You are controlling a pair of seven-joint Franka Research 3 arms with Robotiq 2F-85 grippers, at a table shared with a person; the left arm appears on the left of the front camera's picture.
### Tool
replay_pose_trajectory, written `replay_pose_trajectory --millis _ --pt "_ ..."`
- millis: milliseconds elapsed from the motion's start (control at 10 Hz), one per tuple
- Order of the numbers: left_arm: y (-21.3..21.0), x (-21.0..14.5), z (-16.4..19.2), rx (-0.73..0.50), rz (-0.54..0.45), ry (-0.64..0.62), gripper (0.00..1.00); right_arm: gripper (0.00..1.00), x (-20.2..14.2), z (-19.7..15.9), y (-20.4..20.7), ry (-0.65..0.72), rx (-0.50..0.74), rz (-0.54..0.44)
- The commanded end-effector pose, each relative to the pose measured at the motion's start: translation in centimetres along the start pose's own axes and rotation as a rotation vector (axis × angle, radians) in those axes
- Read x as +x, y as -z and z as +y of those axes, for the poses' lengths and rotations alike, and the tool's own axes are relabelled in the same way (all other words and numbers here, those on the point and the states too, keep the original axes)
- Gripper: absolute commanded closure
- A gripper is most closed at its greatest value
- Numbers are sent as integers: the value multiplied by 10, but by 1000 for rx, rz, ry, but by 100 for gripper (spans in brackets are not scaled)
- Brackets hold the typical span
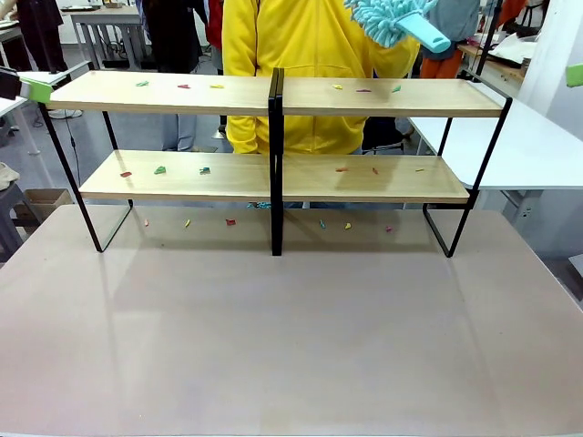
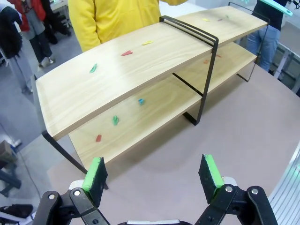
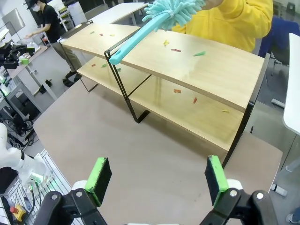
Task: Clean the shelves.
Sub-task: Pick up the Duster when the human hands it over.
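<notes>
Grey-brown table (image 1: 291, 346) in a shared lab, other benches and people behind. The shelves (image 1: 237, 96) stood across the far half of the table, a two-tier rack whose black centre post split the boards into left and right halves.

Small coloured scraps (image 1: 184, 86) lay along the top board on both sides of the post. More sat on the lower board, and a row lay on the table beneath the rack.

A person in a yellow top (image 1: 301, 55) stood just behind the shelves, holding a teal duster (image 1: 392, 20) up over the right half of the top board. It looked clear of the wood – no contact that I could make out.

Left gripper (image 2: 152, 173): jaws spread wide, nothing between the pads, hovering off the left end of the rack. Right gripper (image 3: 157, 176): likewise spread and empty, above the table near the right end.

Progress, as I judged it: cleaning not begun – no stretch of board looked swept. Both tiers were left to do, and probably the strip of table under them.
</notes>
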State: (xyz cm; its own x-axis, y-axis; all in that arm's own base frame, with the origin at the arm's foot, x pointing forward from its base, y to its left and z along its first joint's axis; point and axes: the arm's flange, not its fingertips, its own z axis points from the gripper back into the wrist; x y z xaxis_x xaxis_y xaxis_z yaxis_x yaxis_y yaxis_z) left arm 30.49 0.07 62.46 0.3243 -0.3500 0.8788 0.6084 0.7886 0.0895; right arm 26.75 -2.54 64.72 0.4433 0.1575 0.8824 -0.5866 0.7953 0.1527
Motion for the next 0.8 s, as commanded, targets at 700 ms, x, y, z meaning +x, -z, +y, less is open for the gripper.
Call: replay_pose_trajectory --millis 700 --pt "-1 -2 0 -4 10 -4 0 0 -8 4 23 -4 85 16"
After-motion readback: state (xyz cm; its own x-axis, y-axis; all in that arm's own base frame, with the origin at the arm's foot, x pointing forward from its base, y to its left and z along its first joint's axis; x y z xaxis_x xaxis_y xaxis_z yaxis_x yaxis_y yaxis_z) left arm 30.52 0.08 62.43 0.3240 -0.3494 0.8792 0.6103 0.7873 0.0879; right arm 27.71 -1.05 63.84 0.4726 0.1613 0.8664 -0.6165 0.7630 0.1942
